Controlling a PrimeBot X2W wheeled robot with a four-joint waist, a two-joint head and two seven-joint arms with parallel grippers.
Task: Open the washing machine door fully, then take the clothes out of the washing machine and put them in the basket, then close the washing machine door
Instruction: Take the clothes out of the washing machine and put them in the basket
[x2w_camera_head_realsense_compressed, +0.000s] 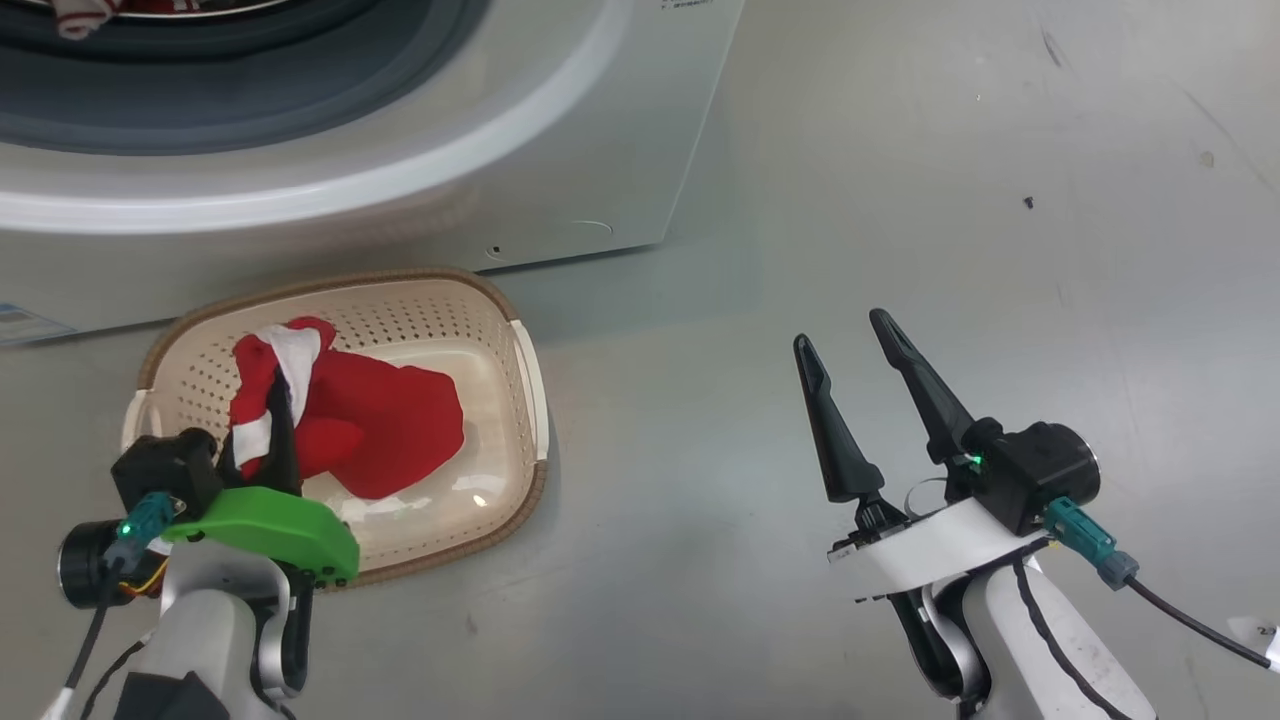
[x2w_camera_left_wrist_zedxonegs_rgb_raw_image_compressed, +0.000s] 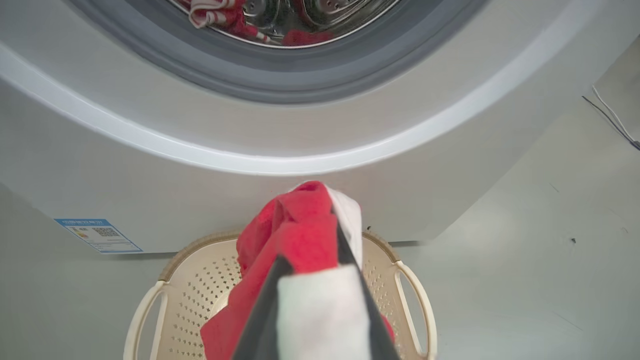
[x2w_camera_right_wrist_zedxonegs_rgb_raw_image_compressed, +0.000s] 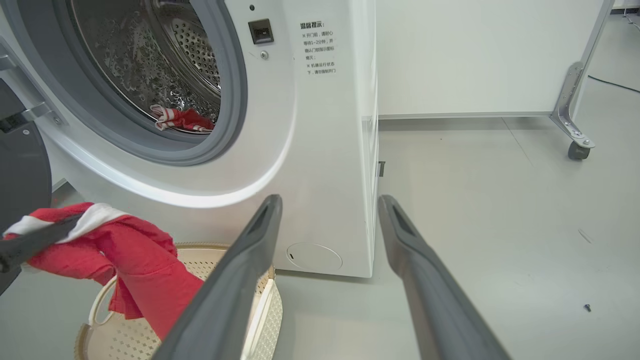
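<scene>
Left gripper (x2w_camera_head_realsense_compressed: 283, 400) was clamped on the clothes (x2w_camera_head_realsense_compressed: 380, 420), which dangled into the basket (x2w_camera_head_realsense_compressed: 500, 310); right gripper (x2w_camera_head_realsense_compressed: 842, 331) gaped empty. We judged it best to lower over centre before releasing, keeping fabric off the rim.

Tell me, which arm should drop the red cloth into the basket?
Left. The left arm's fingers are shut on the red cloth, hanging over the basket. The right arm's fingers are open and empty, away over the floor.
</scene>
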